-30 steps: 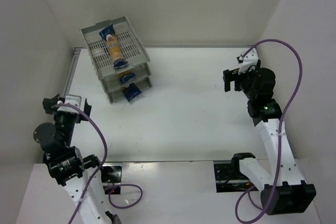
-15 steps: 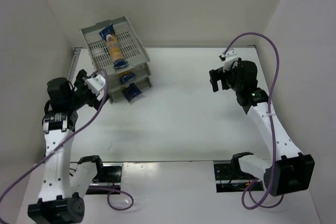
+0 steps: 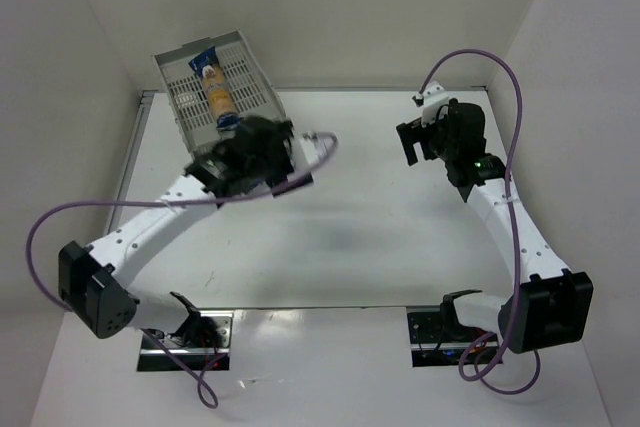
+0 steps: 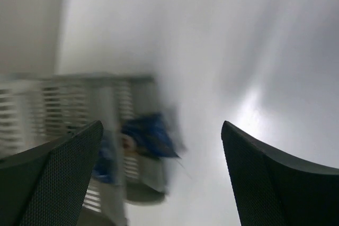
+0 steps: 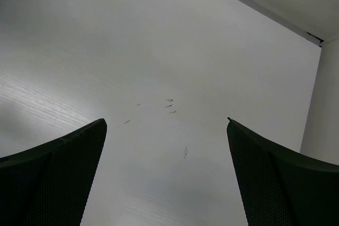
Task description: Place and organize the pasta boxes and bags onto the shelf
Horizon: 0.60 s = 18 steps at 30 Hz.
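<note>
The grey three-tier shelf (image 3: 252, 69) stands at the far left. One pasta bag (image 3: 214, 93) with blue ends and an orange middle lies on its top tray. My left gripper (image 3: 262, 149) is open and empty, right at the shelf's front, and hides the lower tiers in the top view. The blurred left wrist view shows the shelf (image 4: 47, 104) at left, and the blue end of a bag (image 4: 147, 137) sticking out of a lower tier between my open fingers (image 4: 161, 125). My right gripper (image 3: 418, 139) is open and empty over bare table (image 5: 167, 120).
White walls close the table on the left, back and right. The left arm's purple cable (image 3: 318, 147) loops out beside the shelf. A few small dark marks (image 5: 169, 103) are on the tabletop below the right gripper.
My left arm has swung from the near left out to the shelf's front, and now covers the lower trays. My right gripper has moved a little further left and back.
</note>
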### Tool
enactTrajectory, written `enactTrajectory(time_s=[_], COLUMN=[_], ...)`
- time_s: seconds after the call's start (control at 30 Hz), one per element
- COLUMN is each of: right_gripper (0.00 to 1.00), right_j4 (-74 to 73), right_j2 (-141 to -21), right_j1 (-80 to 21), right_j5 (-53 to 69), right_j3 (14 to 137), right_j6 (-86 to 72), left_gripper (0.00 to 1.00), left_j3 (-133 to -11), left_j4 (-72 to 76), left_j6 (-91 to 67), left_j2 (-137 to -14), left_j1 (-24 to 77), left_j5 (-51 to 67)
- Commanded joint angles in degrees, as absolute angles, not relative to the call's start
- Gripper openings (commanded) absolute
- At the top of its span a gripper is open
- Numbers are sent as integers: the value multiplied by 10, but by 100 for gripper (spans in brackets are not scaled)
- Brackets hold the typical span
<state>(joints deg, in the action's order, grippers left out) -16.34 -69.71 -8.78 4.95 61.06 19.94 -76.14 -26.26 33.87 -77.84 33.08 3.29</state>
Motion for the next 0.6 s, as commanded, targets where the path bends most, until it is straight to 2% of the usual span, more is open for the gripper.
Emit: enactTrajectory(time_s=[0.0,0.23,0.43,0.57], right_gripper=[99,99,99,99], right_j4=[-163,-169,-163,-158], right_j2=[-693,-707,-726,-732], right_j1=[-93,-93,-93,-93], right_j5=[31,30,30,30], right_j3=[638,633,638,638], right_j6=[222,229,223,229], left_gripper=[99,99,98,98], left_j3=[-637,-492,-456,-455], left_j4=[-214,-121,-14,74], left_j6=[451,540,584,633], left_j2=[-745,-758,-831,-893], left_j1=[407,407,401,353], left_j5=[-151,-163,-145,-178])
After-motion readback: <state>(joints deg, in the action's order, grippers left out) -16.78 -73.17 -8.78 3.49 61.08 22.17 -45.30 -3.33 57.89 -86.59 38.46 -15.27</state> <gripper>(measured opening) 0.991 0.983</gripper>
